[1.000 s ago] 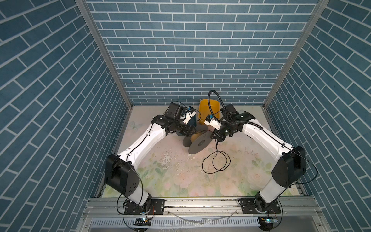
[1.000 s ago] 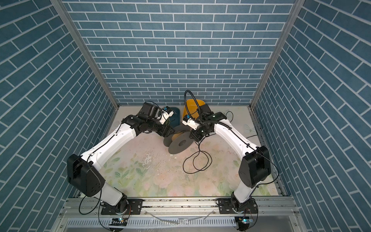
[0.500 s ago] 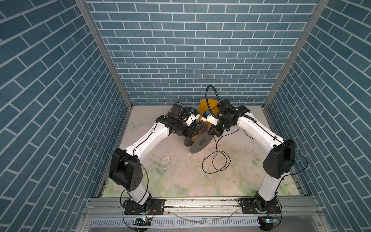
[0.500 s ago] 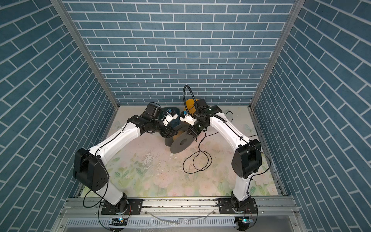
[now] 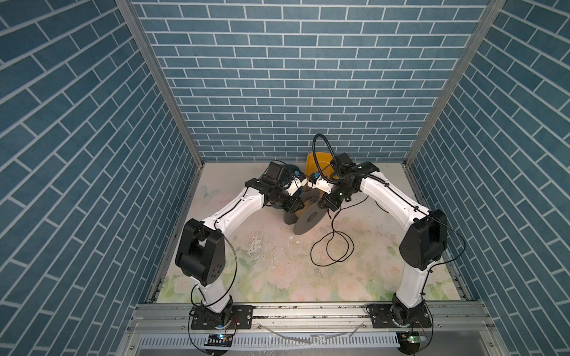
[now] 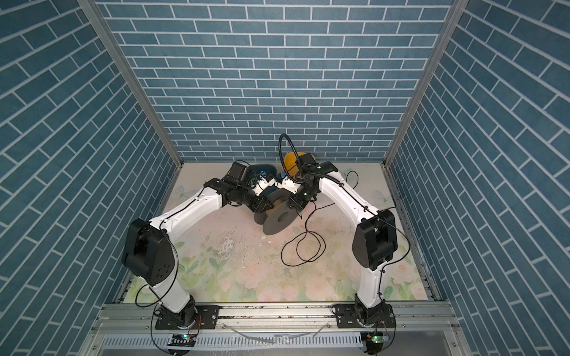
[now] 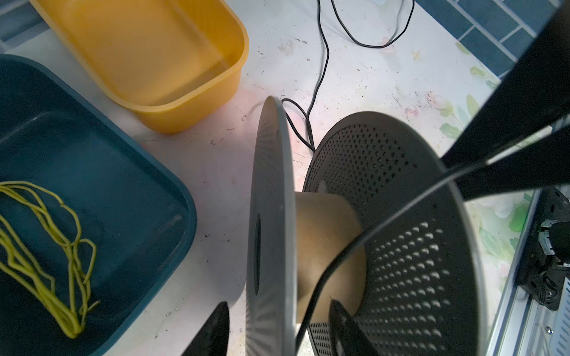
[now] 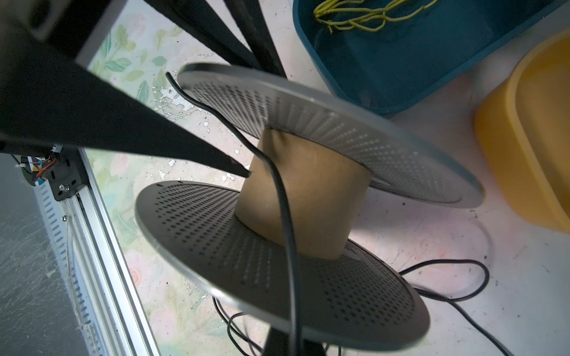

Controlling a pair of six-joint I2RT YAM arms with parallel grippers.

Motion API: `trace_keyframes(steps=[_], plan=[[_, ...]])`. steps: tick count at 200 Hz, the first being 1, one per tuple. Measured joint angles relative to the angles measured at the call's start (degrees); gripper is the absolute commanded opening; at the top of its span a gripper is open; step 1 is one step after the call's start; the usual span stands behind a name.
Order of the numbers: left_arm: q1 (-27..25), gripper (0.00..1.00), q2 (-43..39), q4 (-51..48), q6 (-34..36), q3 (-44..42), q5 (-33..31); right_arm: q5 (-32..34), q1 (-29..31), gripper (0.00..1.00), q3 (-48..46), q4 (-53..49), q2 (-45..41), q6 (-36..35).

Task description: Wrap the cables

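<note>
Cable (image 8: 282,200): lying mostly in loose loops on the table (image 5: 265,277), a little right of centre in both top views, just below the spool (image 5: 308,217). Rising from those loops and crossing the spool's brown core (image 8: 327,200) as one bare strand, between the two grey discs (image 8: 246,246). Not circling the core even once, as far as the wrist views are showing, and ending in a loose tip poking past a disc edge.

Being pinched by the right gripper (image 7: 455,175), closed on the strand just off the core. Being flanked by the left gripper (image 7: 277,329), fingers (image 7: 216,329) standing apart astride one disc, one outside it and one inside beside the core; clamping nothing visibly.

Sitting behind, at upper centre of both top views: yellow tub (image 7: 185,114), looking empty, and blue tub (image 7: 129,160) holding thin yellow strands (image 7: 46,246).

Judging progress: barely beginning. Done: laying the strand onto the core. Remaining: winding nearly the whole length, turn after turn, and taking up every loop from the table.
</note>
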Motion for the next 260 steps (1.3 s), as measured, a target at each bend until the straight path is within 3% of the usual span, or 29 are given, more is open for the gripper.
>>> trace_keyframes(steps=[147, 173, 210, 252, 260], plan=[[-2.34, 0.11, -0.17, 0.87, -0.26, -1.77, -5.64, 1.05, 0.0, 0.0, 0.87, 0.15, 1.29, -0.02], [-2.86, 0.0, -1.36, 0.39, -0.79, -2.16, -8.22, 1.42, 0.0, 0.15, 0.87, 0.11, 1.25, 0.11], [-3.32, 0.0, -5.2, -1.46, -2.73, -3.8, -11.13, 3.17, 0.0, 0.46, -1.53, 3.34, -1.73, 1.53], [-4.48, 0.0, -8.46, -4.02, -6.32, -2.36, -12.31, 5.18, 0.0, 0.55, -5.7, 8.5, -8.48, 3.85], [-4.66, 0.0, -8.46, -5.25, -6.88, -1.44, -12.39, 5.42, 0.0, 0.69, -7.19, 10.27, -9.81, 4.66]])
